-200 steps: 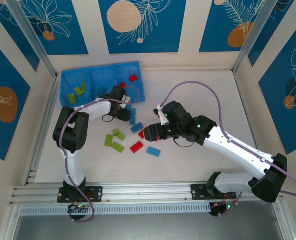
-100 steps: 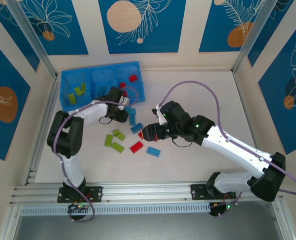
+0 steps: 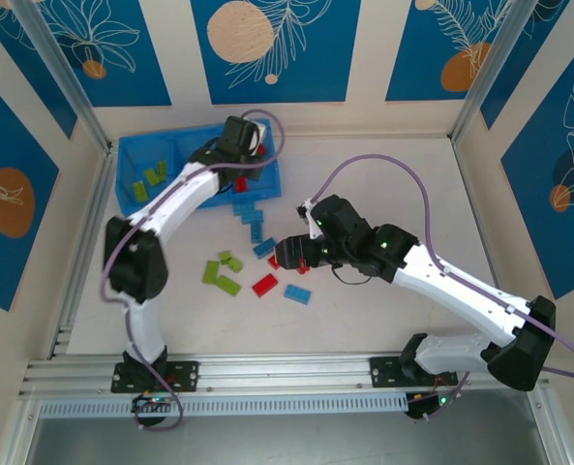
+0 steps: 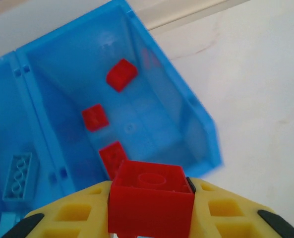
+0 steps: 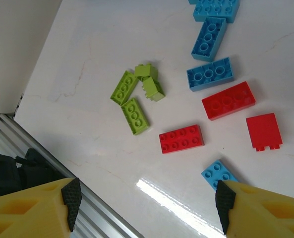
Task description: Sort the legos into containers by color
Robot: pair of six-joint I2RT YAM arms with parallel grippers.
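Drop-off step: small red plastic brick [image 4: 151, 196] clamped in L pincer [image 4: 149, 214], held approx. over red-stocked compartment [image 4: 137, 116] of shallow blue plastic tray [image 4: 189, 106]. R pincer [image 5: 146, 201] apart above loose bricks [image 5: 181, 138] on worktop [image 5: 87, 44]. Next: release req'd.

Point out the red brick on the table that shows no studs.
The upper long red brick, upside down in the right wrist view; both other red bricks show studs.

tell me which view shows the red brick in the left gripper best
Left wrist view: the red brick sits close up, clamped between the yellow fingers of the left gripper, over the tray. In the top external view the left arm hides it; the right wrist view faces loose legos.
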